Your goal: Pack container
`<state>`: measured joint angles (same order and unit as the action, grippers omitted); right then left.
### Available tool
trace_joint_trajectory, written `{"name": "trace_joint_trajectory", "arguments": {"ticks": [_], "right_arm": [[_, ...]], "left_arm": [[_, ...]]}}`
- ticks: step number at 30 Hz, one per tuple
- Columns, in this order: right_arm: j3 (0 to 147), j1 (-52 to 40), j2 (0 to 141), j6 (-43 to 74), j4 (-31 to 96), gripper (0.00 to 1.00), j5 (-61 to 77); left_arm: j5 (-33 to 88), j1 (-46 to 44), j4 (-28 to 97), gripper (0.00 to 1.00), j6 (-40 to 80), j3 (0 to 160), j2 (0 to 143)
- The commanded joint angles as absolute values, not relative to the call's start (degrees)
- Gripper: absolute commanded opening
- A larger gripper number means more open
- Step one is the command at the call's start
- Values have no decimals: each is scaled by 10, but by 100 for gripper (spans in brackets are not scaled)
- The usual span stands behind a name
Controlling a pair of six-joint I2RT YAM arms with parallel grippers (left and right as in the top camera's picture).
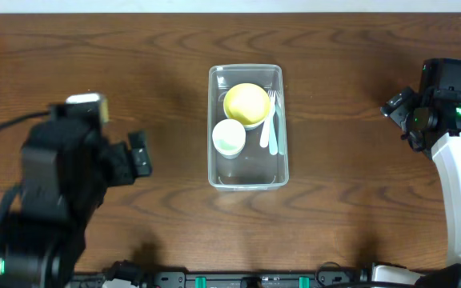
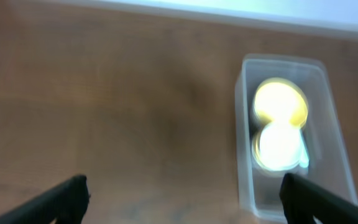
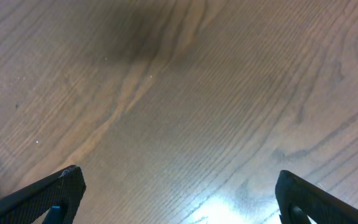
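Observation:
The clear rectangular container (image 1: pixel 216 172) stands at the table's middle. In it are a yellow bowl (image 1: pixel 246 102), a small white cup (image 1: pixel 229 136) and pale utensils (image 1: pixel 274 128) along its right side. It also shows blurred in the left wrist view (image 2: pixel 247 162), with the yellow bowl (image 2: pixel 279 101) and white cup (image 2: pixel 279 146) inside. My left gripper (image 1: pixel 138 154) is open and empty, well left of the container; its fingers frame the view (image 2: pixel 182 199). My right gripper (image 1: pixel 397 108) is open and empty at the far right, over bare wood (image 3: pixel 179 193).
The wooden table (image 1: pixel 94 56) runs to a pale far edge (image 2: pixel 229 15). The arm bases stand at the front left and right of the table.

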<state>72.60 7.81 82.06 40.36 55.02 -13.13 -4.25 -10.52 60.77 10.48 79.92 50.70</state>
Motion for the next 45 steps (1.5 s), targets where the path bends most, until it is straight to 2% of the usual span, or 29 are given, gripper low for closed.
{"name": "trace_joint_trajectory", "arguments": {"ticks": [1,8,14,27,45], "right_arm": [[733,79,820,411,551,99,-141],[733,79,820,411,551,99,-141],[733,79,820,411,551,99,-141],[733,79,820,411,551,99,-141],[733,79,820,411,551,99,-141]], "left_arm": [[-31,-86,538,98,98,709,432],[46,-50,256,98,97,481,262],[97,-30,140,98,98,321,134],[132,-28,87,98,98,121,0],[111,-30,74,98,48,21,1]]}}
